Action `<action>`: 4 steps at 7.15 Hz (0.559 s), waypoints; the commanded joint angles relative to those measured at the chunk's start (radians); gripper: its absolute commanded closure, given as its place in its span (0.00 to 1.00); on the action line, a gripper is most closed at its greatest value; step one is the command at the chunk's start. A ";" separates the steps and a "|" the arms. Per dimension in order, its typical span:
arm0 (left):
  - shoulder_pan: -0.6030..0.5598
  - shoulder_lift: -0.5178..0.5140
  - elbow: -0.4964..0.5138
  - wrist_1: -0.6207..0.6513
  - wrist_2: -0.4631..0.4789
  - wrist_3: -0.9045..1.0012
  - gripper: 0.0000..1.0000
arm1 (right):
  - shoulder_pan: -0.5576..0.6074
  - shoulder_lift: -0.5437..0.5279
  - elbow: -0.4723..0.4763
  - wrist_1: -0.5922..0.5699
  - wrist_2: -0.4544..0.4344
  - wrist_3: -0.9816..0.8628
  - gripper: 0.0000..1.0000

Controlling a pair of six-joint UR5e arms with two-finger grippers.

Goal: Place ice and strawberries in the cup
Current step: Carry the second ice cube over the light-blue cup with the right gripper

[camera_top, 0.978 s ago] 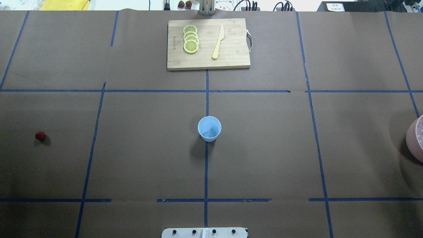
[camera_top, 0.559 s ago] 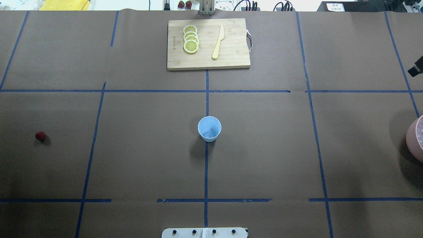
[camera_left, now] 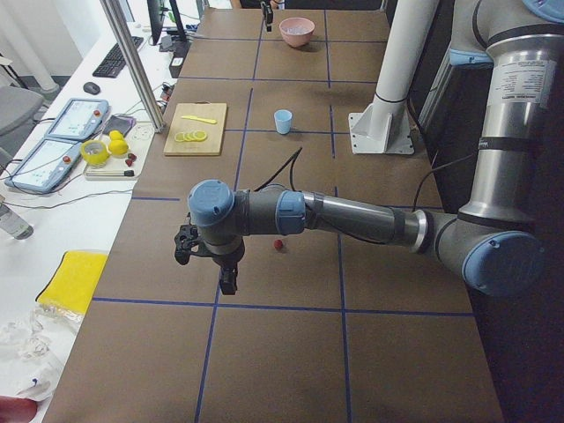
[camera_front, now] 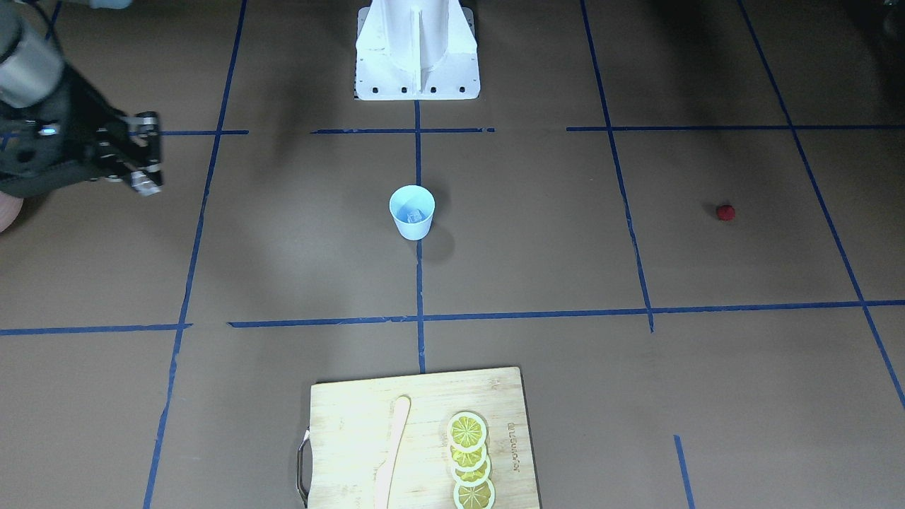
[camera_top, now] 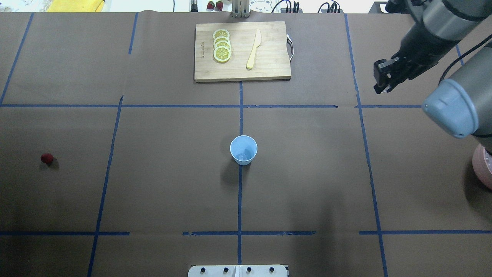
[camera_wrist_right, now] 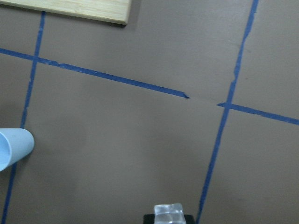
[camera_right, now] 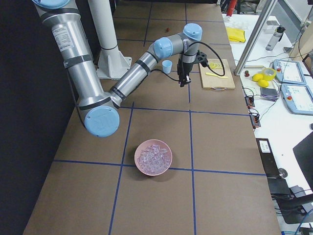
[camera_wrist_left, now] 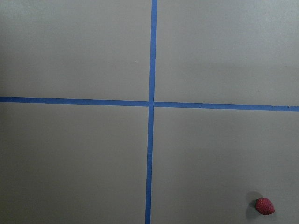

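The pale blue cup [camera_top: 243,150] stands upright at the table's centre, and a clear ice cube [camera_top: 242,156] shows at its bottom. My right gripper [camera_top: 380,86] hangs over the far right part of the table, well away from the cup. In the right wrist view it is shut on an ice cube [camera_wrist_right: 168,213], with the cup [camera_wrist_right: 11,148] at the left edge. The strawberry [camera_top: 47,158] lies alone on the table at the far left. My left gripper [camera_left: 227,284] hovers near the strawberry [camera_left: 278,245]; I cannot tell whether it is open or shut.
A pink bowl [camera_right: 153,156] full of ice cubes sits at the table's right end. A wooden cutting board [camera_top: 269,65] at the far centre holds lemon slices [camera_top: 221,45] and a pale knife [camera_top: 254,49]. Blue tape lines cross the brown paper cover.
My right arm has swung into the overhead view from the right edge, and its gripper now sits over the far right of the table. Cup and strawberry have not moved.
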 commanded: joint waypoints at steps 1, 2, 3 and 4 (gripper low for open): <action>-0.001 0.000 0.002 0.000 0.000 0.001 0.00 | -0.132 0.056 -0.021 0.103 -0.082 0.223 1.00; -0.001 0.000 0.002 0.000 0.000 0.001 0.00 | -0.195 0.070 -0.058 0.192 -0.127 0.322 1.00; -0.001 0.002 0.005 0.000 0.000 0.001 0.00 | -0.258 0.108 -0.088 0.211 -0.191 0.421 1.00; -0.001 0.000 0.011 0.000 0.000 0.005 0.00 | -0.312 0.152 -0.119 0.213 -0.249 0.498 1.00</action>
